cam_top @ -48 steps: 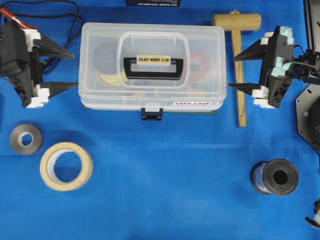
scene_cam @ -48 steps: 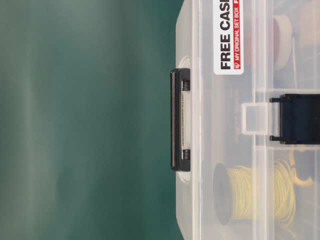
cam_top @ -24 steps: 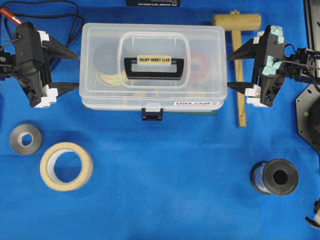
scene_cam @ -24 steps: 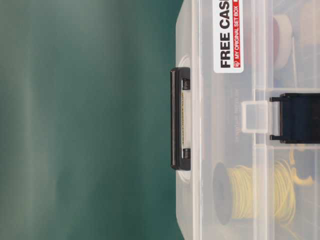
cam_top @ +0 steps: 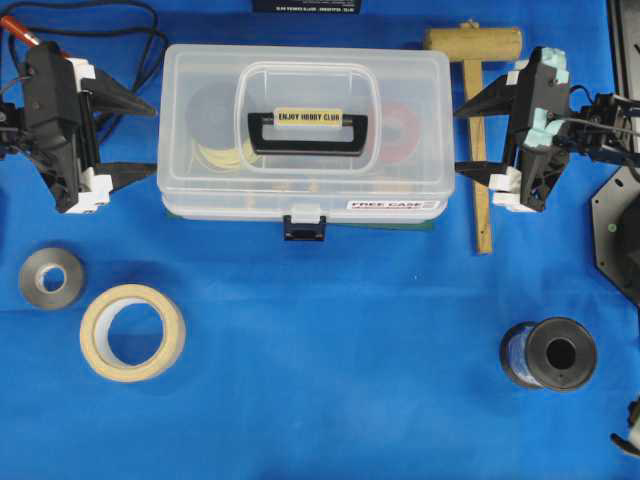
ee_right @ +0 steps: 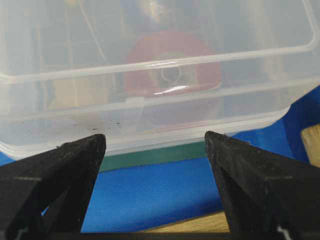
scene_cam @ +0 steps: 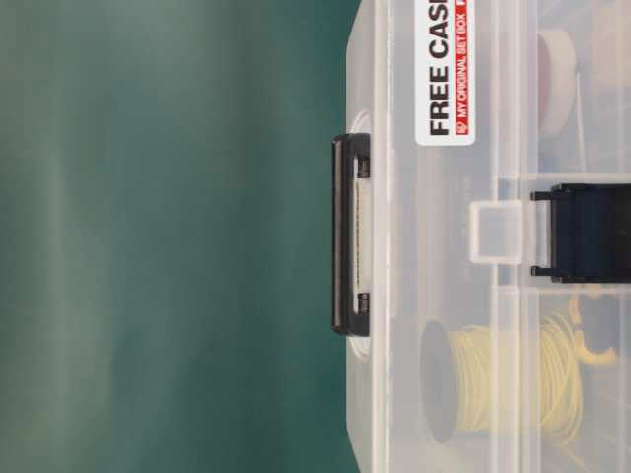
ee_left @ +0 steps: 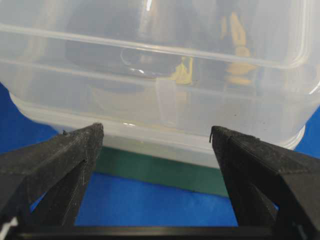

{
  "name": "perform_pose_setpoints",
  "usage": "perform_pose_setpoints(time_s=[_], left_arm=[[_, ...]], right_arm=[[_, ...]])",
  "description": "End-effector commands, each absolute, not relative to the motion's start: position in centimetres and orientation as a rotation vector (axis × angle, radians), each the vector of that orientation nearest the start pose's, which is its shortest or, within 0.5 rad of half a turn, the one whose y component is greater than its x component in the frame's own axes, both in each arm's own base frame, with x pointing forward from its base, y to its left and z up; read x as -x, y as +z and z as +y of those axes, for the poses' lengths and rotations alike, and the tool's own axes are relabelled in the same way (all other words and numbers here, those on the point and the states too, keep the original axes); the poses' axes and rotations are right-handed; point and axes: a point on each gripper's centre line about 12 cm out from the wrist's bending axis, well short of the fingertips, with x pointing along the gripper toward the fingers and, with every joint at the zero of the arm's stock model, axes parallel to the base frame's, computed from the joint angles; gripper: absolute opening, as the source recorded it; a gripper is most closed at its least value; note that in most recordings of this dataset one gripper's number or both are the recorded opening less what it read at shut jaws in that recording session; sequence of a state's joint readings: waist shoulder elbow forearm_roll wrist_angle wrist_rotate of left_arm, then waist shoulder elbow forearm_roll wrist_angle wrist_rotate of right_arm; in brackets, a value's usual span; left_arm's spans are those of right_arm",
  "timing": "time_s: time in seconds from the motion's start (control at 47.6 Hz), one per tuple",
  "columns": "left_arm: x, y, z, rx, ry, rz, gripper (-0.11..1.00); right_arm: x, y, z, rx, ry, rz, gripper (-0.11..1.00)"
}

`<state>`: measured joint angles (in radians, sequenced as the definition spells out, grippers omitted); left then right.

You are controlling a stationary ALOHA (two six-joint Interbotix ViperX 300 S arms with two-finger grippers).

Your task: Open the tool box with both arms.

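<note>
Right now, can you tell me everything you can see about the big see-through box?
The tool box is a clear plastic rectangle lying flat on the blue cloth, lid shut. Its black handle is folded down on top, and its black latch sits at the front edge. Spools and rolls show inside. The open left pincer and right pincer have their tips at its two ends.

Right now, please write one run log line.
tool box: closed, unlatched | left hand: open at its left end | right hand: open at its right end
</note>
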<state>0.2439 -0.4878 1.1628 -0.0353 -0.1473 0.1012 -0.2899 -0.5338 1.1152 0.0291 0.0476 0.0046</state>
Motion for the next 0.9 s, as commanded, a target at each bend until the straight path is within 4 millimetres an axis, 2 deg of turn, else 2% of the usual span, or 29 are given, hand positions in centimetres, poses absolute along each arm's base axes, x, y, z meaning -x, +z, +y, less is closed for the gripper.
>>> perform_pose_setpoints(time_s=[0.0,0.42,0.882], left_arm=[[-24.5,19.2,6.1,-0.006,0.228,0.456,0.88],[-23.7,20.8,6.4,-0.014,0.250,0.388,0.88],[-23.4,21.6,6.8,-0.016,0.272,0.358,0.88]], right_arm=[[-24.6,21.1,-7.2,-0.123,-0.290,0.524,0.81],[-23.4,23.9,-6.9,-0.102,-0.290,0.418,0.80],[-23.4,24.7,-7.1,-0.100,-0.299,0.393,0.80]])
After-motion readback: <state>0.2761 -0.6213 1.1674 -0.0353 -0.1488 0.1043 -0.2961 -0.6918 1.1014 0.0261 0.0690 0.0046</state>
